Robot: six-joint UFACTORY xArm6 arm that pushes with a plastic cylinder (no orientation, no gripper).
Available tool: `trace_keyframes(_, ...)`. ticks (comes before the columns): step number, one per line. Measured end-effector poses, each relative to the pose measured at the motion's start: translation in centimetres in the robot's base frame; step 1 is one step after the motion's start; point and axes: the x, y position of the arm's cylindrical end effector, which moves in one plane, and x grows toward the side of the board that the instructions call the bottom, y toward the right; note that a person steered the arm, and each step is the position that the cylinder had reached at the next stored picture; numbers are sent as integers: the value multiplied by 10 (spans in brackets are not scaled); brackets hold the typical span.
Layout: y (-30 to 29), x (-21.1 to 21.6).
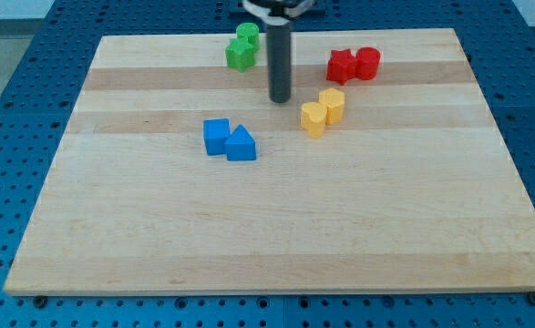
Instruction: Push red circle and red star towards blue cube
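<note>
While the wooden board (276, 228) sits on a blue perforated table (12, 55), the stuff on it is all bunched in the upper half, so going from the view's left: first comes the blue cube (216, 136), and touching its right side is a second blue block (241, 145) with a sloped, wedge-like top, sitting a little lower in the view. Up near the board's top edge there are two green blocks pressed together, the lower green block (240, 56) and the upper green block (248, 35); the lower one's a star, the upper one a cylinder. Just right of those is the dark rod, coming straight down, and my tip (280, 99) rests on bare wood, not touching anything, roughly between the green pair and the yellow pair. There's no claw on this thing at all, just the rod, so nothing is being held. Next, right of the tip, two yellow blocks touch each other: the yellow heart-ish block (313, 118) and the yellow hexagonal block (332, 105) up and to its right. Farthest right, near the top, the red star (342, 66) sits touching the red circle (367, 63), both well apart from the blue cube, with the rod and yellows in between.
</note>
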Motion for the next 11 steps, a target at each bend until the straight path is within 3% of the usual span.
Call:
trace_keyframes(2,94,-5)
trace_keyframes(4,174,-48)
trace_keyframes(6,161,-69)
trace_keyframes(11,83,-64)
